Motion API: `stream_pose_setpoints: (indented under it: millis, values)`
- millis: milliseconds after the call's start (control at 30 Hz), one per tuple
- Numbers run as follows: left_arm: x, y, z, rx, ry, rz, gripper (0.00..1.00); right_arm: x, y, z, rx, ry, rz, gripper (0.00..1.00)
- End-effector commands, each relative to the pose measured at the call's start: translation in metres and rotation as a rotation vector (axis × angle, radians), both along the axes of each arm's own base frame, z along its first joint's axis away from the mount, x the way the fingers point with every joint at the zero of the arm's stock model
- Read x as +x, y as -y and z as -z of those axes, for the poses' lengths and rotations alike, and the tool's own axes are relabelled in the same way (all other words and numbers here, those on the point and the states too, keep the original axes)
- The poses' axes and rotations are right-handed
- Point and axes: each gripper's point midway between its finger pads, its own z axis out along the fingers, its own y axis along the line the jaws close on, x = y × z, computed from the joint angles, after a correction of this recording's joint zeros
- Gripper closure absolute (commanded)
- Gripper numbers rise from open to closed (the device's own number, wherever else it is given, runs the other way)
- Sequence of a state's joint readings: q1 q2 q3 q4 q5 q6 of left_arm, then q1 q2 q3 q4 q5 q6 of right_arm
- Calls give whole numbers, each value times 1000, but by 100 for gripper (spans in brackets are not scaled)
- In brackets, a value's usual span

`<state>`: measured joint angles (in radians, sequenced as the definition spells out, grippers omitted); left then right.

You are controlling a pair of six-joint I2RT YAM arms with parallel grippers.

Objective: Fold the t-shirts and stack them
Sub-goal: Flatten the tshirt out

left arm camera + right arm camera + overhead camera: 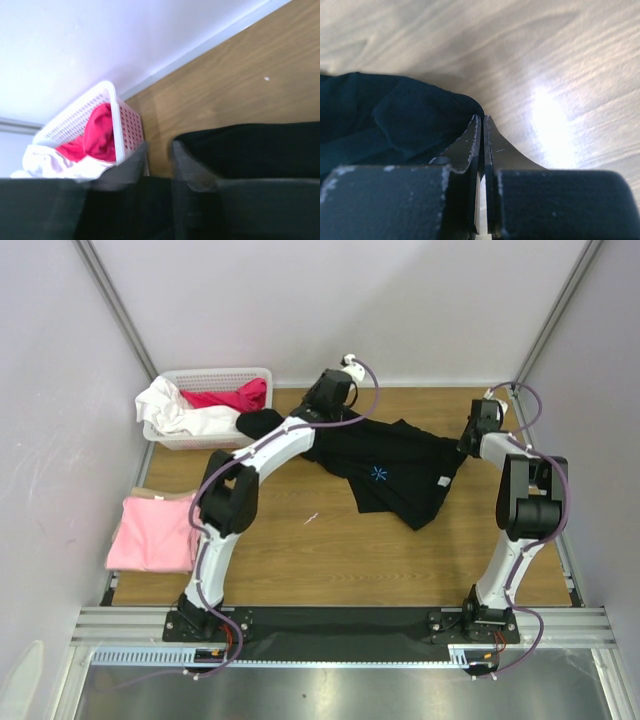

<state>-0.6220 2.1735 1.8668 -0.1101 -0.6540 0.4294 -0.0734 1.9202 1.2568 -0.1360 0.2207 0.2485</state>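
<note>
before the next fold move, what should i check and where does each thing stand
1. Left gripper open: ok, jaws apart with bare wood showing between them.
2. Right gripper shut: ok.
3. Right gripper pinching the black t-shirt: cannot tell, the cloth edge meets its tips.
4. Black t-shirt lying flat: not ok, it is bunched and skewed.
5. Pink t-shirt folded at the table's left edge: ok.
6. Black t-shirt clear of the basket: cannot tell, a sleeve lies right by its corner.
</note>
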Motion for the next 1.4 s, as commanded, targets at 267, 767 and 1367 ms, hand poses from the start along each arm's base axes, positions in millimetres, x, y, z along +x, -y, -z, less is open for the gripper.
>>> stream_pose_setpoints:
  millis: [267, 767, 1367]
  values:
    - [2, -1, -69, -200, 23, -27, 0, 9, -1, -82, 0, 103, 16, 65]
    - [-134, -11, 18, -574, -305, 46, 0, -106, -118, -55, 234, 75, -193, 26]
    - [-137, 5, 102, -613, -343, -48, 11, -126, -124, 9, 280, -21, -110, 33]
